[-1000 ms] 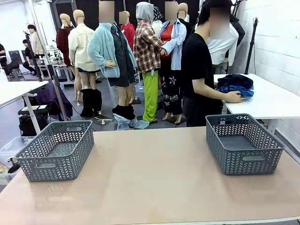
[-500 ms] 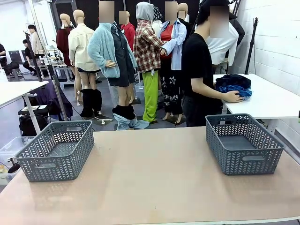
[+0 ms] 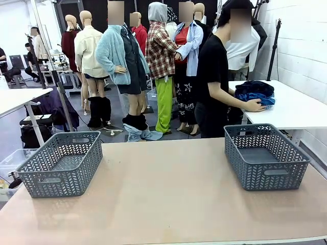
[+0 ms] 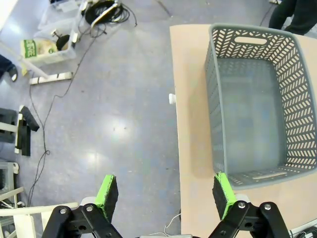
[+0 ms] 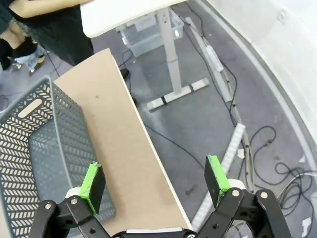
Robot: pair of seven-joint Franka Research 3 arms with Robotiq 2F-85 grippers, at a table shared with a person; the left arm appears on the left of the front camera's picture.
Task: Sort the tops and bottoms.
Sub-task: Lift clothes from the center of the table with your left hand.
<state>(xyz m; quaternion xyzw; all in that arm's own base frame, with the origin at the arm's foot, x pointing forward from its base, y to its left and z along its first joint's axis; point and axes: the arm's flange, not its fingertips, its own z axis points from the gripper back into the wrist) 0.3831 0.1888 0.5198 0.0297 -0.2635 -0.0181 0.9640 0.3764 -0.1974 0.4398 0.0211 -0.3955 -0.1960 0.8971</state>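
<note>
Front view: tops (image 3: 258, 97) and bottoms (image 3: 254, 87) heaped on white side table (image 3: 301, 109) under person's hand (image 3: 254, 105), apparently for pickup | left basket (image 3: 61, 179), right basket (image 3: 271, 179) set apart, likely one per category | left gripper (image 4: 163, 191), right gripper (image 5: 153, 176): jaws spread, empty, hanging beyond table edges.

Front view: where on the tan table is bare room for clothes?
Bare: the tan tabletop between the left grey lattice basket and the right grey lattice basket, both empty. Crowded: the white side table, where dark and blue clothes lie piled.
</note>
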